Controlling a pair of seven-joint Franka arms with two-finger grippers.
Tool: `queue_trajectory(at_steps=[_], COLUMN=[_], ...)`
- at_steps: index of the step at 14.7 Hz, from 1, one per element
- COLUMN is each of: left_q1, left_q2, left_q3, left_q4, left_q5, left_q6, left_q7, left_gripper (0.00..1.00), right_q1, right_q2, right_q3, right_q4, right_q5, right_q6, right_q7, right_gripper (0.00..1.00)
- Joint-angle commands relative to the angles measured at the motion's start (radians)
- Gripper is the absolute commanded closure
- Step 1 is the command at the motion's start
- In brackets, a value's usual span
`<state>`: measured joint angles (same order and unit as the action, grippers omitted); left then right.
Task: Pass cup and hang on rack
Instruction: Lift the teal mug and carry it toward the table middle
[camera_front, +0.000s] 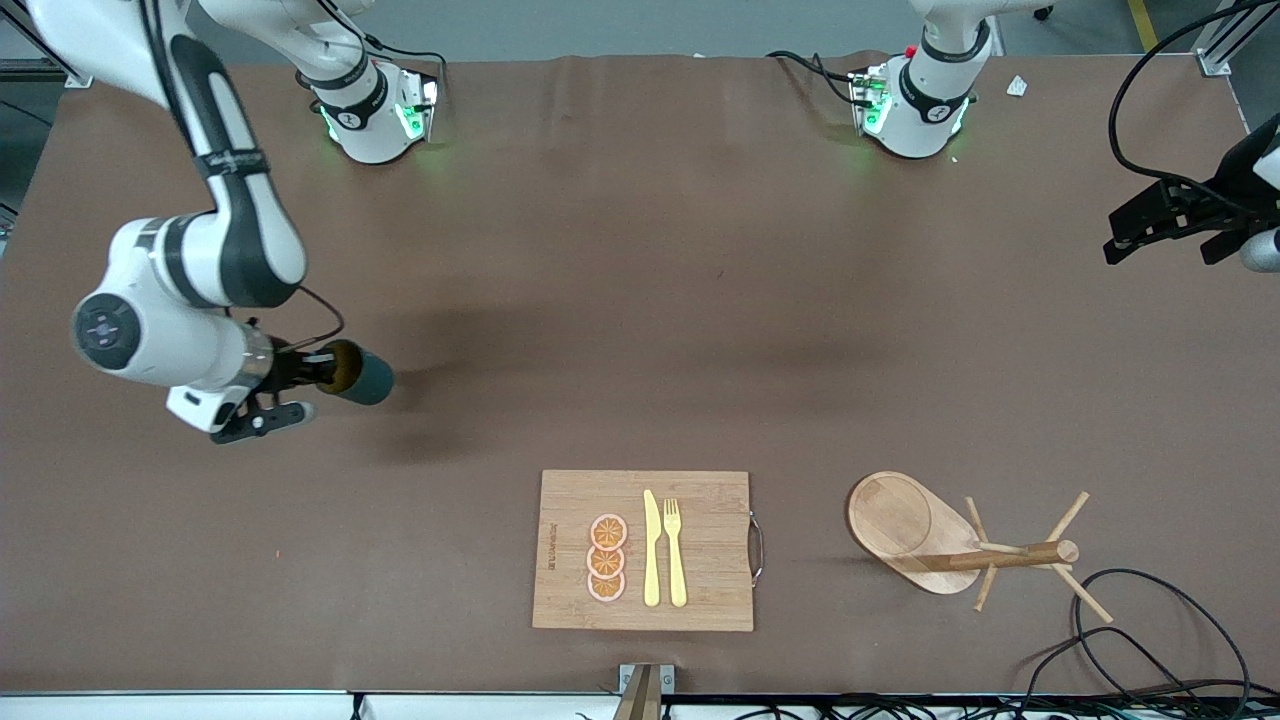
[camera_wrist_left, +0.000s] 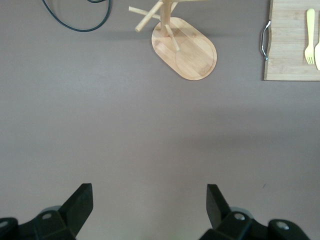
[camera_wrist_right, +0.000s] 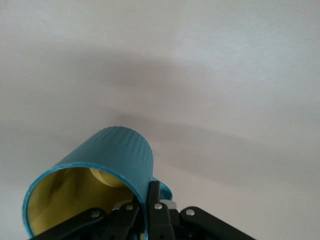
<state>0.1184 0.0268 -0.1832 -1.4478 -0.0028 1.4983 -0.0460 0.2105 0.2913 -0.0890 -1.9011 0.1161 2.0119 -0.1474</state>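
The teal cup (camera_front: 366, 378) with a yellowish inside is held on its side above the table at the right arm's end. My right gripper (camera_front: 322, 371) is shut on its rim. In the right wrist view the cup (camera_wrist_right: 116, 156) shows its open mouth. The right gripper (camera_wrist_right: 148, 206) has one finger inside the wall and one outside, beside the handle. The wooden rack (camera_front: 905, 525) stands near the front edge toward the left arm's end. It also shows in the left wrist view (camera_wrist_left: 192, 50). My left gripper (camera_front: 1175, 232) hangs open and empty over the table's end, with its fingers wide apart (camera_wrist_left: 149, 201).
A bamboo cutting board (camera_front: 710, 540) with a yellow knife (camera_front: 651, 548), a fork (camera_front: 675, 550) and orange slices (camera_front: 607, 557) lies near the front edge. Black cables (camera_front: 1130, 620) loop beside the rack.
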Motion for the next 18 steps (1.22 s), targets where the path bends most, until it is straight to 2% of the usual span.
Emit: queue_trajectory(at_steps=[1,4,8,12,15,18], left_q1=[0.004,0.004,0.006,0.006,0.006,0.003], left_q2=[0.004,0.004,0.024,0.025,0.025,0.025], left_q3=[0.002,0.002,0.002,0.002,0.002,0.002], left_q4=[0.015,0.014,0.015,0.012,0.011,0.01], left_q5=[-0.017,-0.017,-0.016,-0.011,-0.008,-0.016], left_q6=[0.014,0.068,0.106,0.105,0.103,0.1], left_q7=[-0.003,-0.005,-0.006,-0.009,-0.008,-0.014], left_gripper=[0.0,0.0,0.0,0.0,0.0,0.0], right_q1=[0.122,0.263,0.417,0.506,0.561,0.598], right_q2=[-0.032,-0.024,0.011,0.103,0.175,0.218], right_q3=[-0.008,-0.009,-0.008,-0.009,-0.009,-0.009], right_q4=[-0.015,-0.001,0.011,0.092,0.16,0.183], right_q5=[0.007,0.025,0.028,0.095,0.097,0.096], right_q6=[-0.004,0.017,0.115,0.163,0.165,0.171], right_q7=[0.214,0.444,0.69,0.859,0.969,0.98], right_gripper=[1.0,1.0,1.0,1.0,1.0,1.0])
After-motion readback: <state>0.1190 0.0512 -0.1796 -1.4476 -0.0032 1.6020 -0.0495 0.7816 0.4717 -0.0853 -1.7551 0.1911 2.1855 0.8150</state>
